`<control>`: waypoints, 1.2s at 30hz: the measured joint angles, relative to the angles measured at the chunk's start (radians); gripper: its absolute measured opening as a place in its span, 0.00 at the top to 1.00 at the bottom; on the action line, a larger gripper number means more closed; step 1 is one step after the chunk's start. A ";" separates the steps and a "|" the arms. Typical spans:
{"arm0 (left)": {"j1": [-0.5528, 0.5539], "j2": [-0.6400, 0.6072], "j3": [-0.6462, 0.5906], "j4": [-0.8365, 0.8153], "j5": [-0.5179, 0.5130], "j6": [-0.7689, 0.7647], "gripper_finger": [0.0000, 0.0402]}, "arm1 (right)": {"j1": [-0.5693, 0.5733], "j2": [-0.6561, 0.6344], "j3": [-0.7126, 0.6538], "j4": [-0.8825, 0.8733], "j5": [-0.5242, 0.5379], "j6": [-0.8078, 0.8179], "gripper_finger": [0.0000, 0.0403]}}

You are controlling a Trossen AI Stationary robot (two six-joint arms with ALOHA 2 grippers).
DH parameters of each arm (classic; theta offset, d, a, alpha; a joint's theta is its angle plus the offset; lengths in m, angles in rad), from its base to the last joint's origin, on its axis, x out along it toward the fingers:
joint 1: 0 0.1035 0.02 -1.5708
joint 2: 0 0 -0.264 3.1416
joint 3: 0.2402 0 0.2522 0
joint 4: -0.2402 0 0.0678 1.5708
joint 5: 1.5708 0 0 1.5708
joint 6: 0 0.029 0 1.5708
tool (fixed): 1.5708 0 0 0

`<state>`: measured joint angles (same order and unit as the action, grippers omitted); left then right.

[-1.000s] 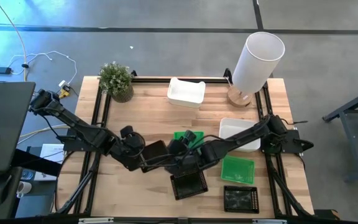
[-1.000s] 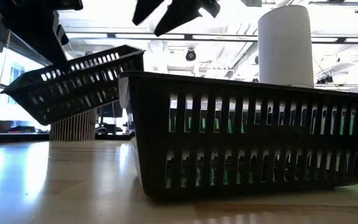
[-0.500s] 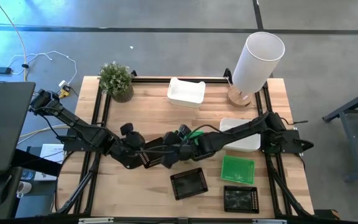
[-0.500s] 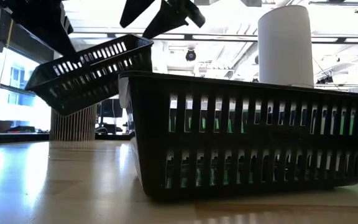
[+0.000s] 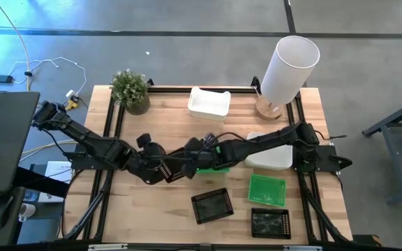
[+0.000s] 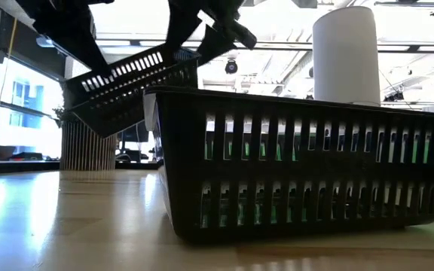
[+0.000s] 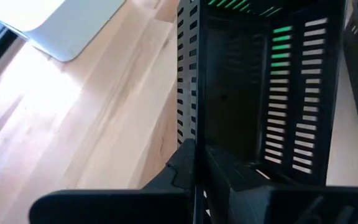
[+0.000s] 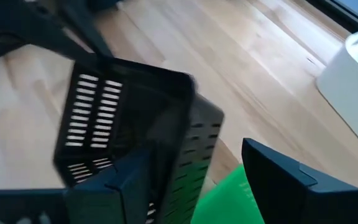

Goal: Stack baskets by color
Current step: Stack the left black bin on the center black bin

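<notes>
A black basket (image 5: pixel 175 169) hangs in the air over the middle of the table (image 5: pixel 159 118). It is small and shallow, with a flat bottom and walls full of thin slots, like a little fence. It is tipped to one side. The left gripper (image 5: pixel 160 171) holds it by one wall, with its jaws shut tight on the rim. In the left wrist view the same black basket (image 7: pixel 253 93) stands on end, and green shows through its slots.

The right gripper (image 5: pixel 199 148) is just beside that basket, on its other side. Its jaws are partly open, and one finger (image 8: pixel 291 180) sticks out past the basket's corner. I cannot tell if it touches the basket.

A green basket (image 5: pixel 208 167) lies on the table under the two arms, mostly hidden. Another green basket (image 5: pixel 266 189) lies flat nearer the right side. Two more black baskets sit at the front: one (image 5: pixel 211 206) by itself, a bit turned, and one (image 5: pixel 271 223) near the front right corner.

A white basket (image 5: pixel 209 103) sits at the back of the table. Another white basket (image 5: pixel 274 159) lies by the right arm.
</notes>
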<state>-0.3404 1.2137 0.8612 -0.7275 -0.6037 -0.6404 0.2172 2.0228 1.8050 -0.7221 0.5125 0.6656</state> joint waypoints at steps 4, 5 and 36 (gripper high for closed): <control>0.026 0.000 0.000 0.038 -0.006 0.047 1.00 | -0.018 0.000 0.000 -0.041 -0.002 0.040 0.52; 0.033 0.000 0.000 0.049 -0.004 0.061 1.00 | -0.022 0.000 0.000 -0.049 -0.009 0.048 0.54; 0.101 0.000 0.038 0.167 0.202 0.173 0.53 | -0.041 0.000 0.000 -0.129 0.011 0.077 1.00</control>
<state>-0.2394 1.2137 0.8991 -0.5605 -0.4019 -0.4673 0.1763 2.0228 1.8050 -0.8513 0.5236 0.7425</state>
